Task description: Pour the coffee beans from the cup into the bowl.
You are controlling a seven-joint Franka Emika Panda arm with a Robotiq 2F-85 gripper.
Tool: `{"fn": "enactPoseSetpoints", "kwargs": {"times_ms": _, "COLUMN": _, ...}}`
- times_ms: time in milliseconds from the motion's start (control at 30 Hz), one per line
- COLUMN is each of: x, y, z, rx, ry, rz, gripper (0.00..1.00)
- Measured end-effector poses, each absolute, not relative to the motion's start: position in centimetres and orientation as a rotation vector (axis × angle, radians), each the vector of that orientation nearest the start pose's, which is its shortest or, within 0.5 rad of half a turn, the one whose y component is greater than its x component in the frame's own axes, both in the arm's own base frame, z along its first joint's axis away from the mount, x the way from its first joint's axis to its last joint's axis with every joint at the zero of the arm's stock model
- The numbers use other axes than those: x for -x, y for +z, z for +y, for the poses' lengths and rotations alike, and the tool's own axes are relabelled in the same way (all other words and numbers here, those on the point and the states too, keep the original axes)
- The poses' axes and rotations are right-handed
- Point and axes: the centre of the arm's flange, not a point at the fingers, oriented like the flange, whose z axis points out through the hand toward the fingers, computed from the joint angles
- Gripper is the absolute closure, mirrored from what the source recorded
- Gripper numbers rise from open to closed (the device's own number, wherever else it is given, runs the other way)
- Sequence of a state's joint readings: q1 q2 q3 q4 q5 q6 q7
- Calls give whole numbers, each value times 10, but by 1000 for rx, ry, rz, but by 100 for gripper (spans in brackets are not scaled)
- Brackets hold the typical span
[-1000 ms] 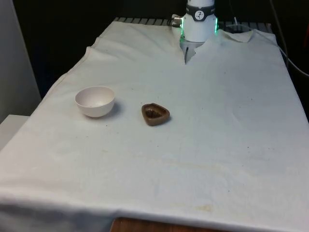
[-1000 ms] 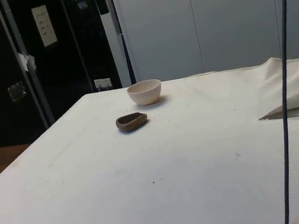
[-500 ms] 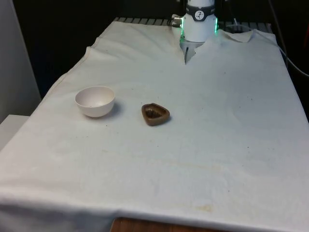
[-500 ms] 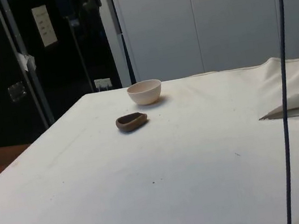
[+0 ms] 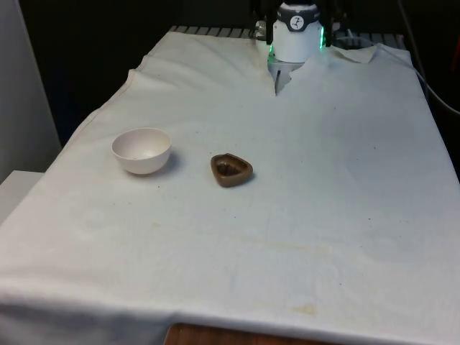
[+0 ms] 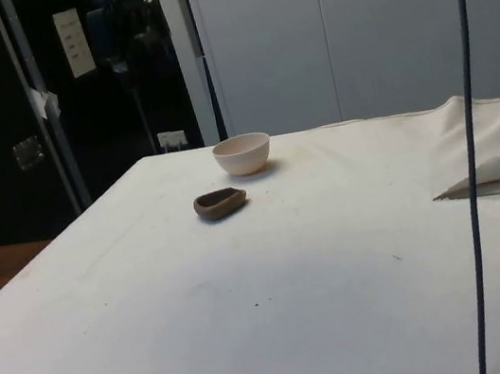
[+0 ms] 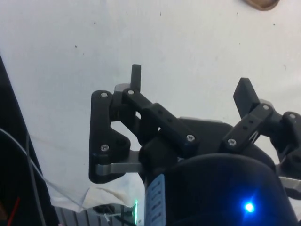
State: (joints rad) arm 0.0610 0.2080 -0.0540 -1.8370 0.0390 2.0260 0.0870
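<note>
Front view: a small brown cup [image 5: 231,170] holding coffee beans [image 5: 226,169] stands mid-table on the white cloth [image 5: 338,180], with the white bowl [image 5: 141,150] near it toward the front view's left, not touching.

Side view: the cup [image 6: 220,202] is low and shallow, standing just in front of the bowl [image 6: 243,154].

Wrist view: the gripper [image 7: 190,92] hangs above the cloth with its fingers spread wide and empty, the cup's edge [image 7: 261,4] well off. Such a squat, oddly shaped cup could slip or tip under a poor pinch and scatter beans.
</note>
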Motion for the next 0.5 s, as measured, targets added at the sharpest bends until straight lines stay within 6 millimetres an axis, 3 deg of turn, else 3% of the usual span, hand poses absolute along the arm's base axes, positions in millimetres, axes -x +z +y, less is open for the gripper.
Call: {"fn": "enactPoseSetpoints", "kwargs": {"times_ms": 500, "x": -623, "y": 368, "z": 5, "rx": 3112, "ry": 11, "rz": 280, "gripper": 0}}
